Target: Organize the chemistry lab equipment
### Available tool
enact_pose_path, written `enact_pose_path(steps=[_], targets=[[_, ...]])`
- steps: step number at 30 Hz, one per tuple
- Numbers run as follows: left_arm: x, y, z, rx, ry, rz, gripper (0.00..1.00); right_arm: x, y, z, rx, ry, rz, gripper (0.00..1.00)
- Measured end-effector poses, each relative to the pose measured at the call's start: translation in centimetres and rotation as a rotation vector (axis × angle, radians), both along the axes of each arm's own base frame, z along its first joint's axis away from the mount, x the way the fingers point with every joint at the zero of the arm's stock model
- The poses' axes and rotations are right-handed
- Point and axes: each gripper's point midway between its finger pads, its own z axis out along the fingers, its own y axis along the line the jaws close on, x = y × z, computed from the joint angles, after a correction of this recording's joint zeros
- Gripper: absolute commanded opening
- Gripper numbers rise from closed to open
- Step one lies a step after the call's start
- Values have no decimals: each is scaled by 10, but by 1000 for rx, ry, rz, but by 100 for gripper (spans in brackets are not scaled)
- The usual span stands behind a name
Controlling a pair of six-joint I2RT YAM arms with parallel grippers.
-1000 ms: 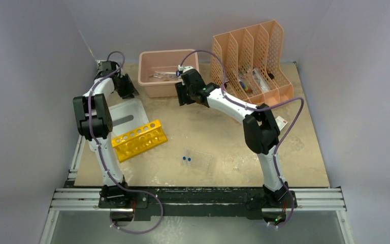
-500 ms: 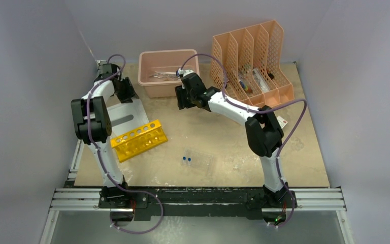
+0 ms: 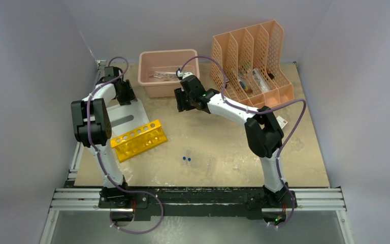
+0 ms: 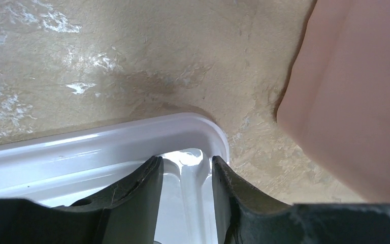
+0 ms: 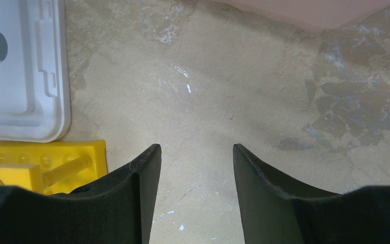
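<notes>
The yellow test-tube rack [image 3: 138,140] lies on the table at the left; its end shows in the right wrist view [image 5: 40,165]. The clear tray [image 3: 202,161] lies at the centre front with two blue-capped vials [image 3: 185,159] at its left edge. Metal tongs [image 3: 163,75] lie inside the pink tub. I cannot make out the wire triangle. My left gripper [image 3: 127,94] [image 4: 183,160] is low over the far right corner of the white lid [image 4: 106,140], jaws slightly apart astride a rib. My right gripper [image 3: 182,101] [image 5: 195,147] is open and empty over bare table.
The pink tub [image 3: 150,87] stands at the back centre, its wall close to my left gripper [image 4: 355,101]. The peach file holder [image 3: 251,58] stands at the back right. The lid [image 3: 127,116] lies flat between the tub and the rack.
My right gripper has drifted slightly left and toward the table's front. My left gripper has shifted a little over the lid's far corner. The objects have not moved.
</notes>
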Motion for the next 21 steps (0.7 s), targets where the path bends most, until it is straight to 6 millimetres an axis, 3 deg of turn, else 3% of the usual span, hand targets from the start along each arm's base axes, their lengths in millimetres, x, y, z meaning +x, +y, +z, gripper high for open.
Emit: enact_pose_path(steps=[6,14,21], targets=[[-12,-18,0,-7,-12,-25,36,0,0,0,1,0,-1,56],[-40,-72,-4,-45,30,-77,34,-1,1,0,15,12,-12,56],[-49,-82,-5,-38,52,-46,41,-2,1,-2,21,20,-21,56]])
